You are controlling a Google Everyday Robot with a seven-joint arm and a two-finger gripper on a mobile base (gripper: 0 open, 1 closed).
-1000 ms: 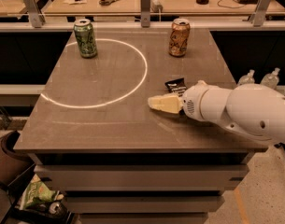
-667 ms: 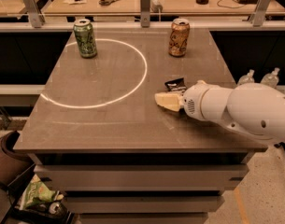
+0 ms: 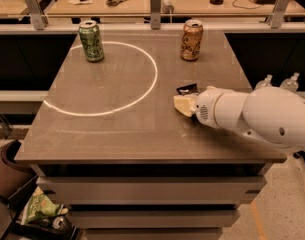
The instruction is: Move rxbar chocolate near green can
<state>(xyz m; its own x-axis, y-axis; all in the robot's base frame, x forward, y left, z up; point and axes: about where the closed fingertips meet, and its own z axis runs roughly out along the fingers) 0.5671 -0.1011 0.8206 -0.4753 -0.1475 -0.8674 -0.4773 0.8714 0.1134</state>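
White robot arm (image 3: 257,116) hanging in from rt over grey-brown tabletop (image 3: 117,134). Its pale yellowish gripper (image 3: 184,105) sitting low at rt-centre, just outside thin white circle (image 3: 142,91). Flat black rxbar chocolate (image 3: 187,89) lying just behind gripper, partly hidden. Silver-topped green can (image 3: 91,41) standing far-left, well apart. Orange-brown can (image 3: 191,39) standing far-rt.

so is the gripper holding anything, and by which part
Cannot tell. The gripper is low over the table, just in front of the rxbar chocolate, whose dark end shows behind it; no hold is visible.
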